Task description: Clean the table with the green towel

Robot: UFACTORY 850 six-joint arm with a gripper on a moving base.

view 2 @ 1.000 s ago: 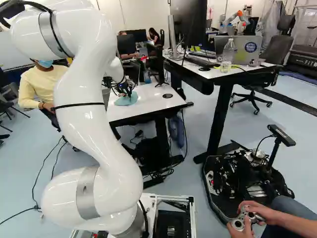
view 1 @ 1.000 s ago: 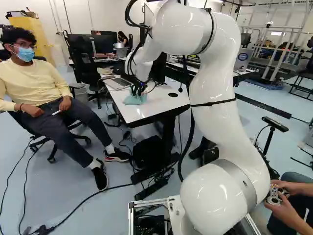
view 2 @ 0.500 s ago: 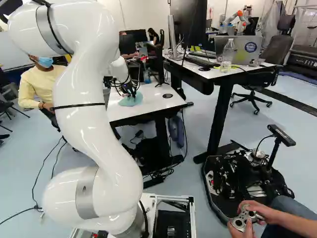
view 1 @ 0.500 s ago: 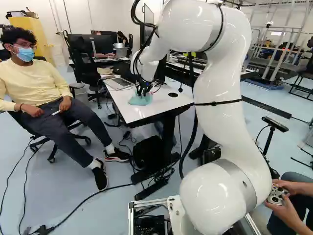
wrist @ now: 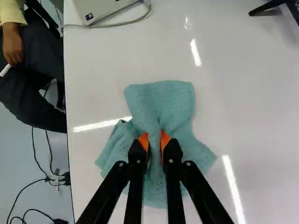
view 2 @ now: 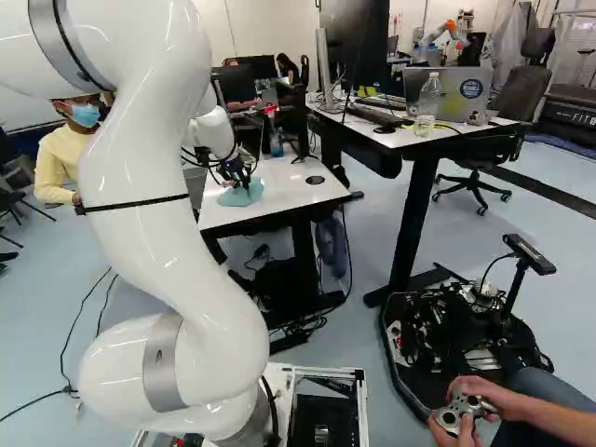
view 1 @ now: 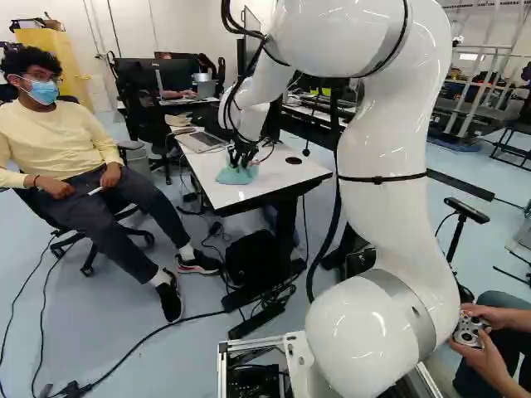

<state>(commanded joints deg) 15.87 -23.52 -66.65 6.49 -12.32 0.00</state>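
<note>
In the left base view my gripper (view 1: 242, 154) points down at the white table (view 1: 224, 192), over the green towel (view 1: 236, 174). The wrist view has the gripper (wrist: 155, 142) shut on a bunched fold of the towel (wrist: 161, 100), its orange pads pressing from both sides. The rest of the cloth lies crumpled on the tabletop around the fingers. The right base view also shows the towel (view 2: 242, 194) under the gripper, near the middle of the table.
A laptop (view 1: 202, 141) lies on the table beyond the towel, its cable beside it. A seated person (view 1: 62, 149) is close to the table's left side. A taller desk (view 2: 447, 130) with a bottle stands to the right, with another robot (view 2: 447, 35) far behind.
Over the last second the arm has shifted right in the left base view, taking the held towel a short way across the table. Lately the towel has moved only slightly. The base has stayed put.
</note>
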